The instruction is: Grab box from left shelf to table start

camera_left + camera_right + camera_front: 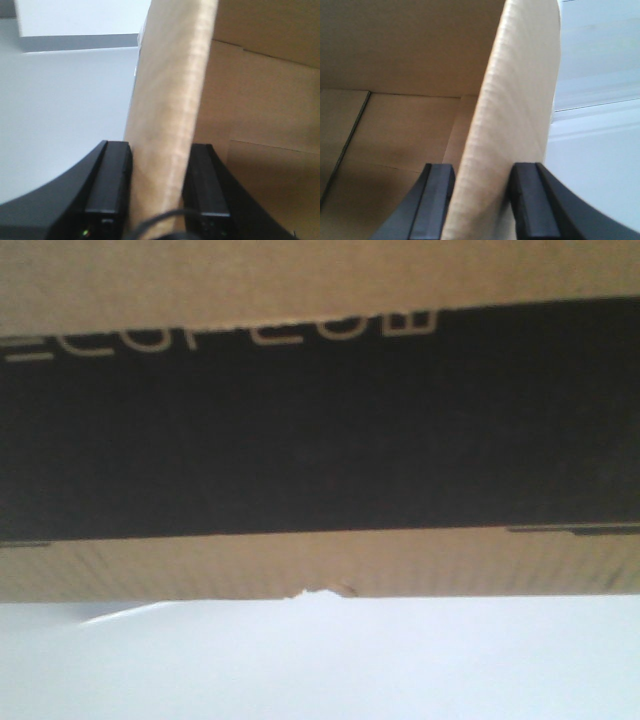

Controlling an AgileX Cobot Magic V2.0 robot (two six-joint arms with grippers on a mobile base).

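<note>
The brown cardboard box (320,565) fills the front view, its wide black panel with pale lettering across the middle and a small nick in its lower edge. My left gripper (159,190) is shut on an upright cardboard flap (167,110) of the box, a black finger on each side. My right gripper (482,200) is shut on another flap (515,115) in the same way. The box's inside (395,75) shows beside both flaps. The left shelf is out of view.
A pale white surface (320,660) lies below the box's lower edge in the front view. A pale wall or surface (60,100) shows left of the left gripper and another one (600,140) right of the right gripper.
</note>
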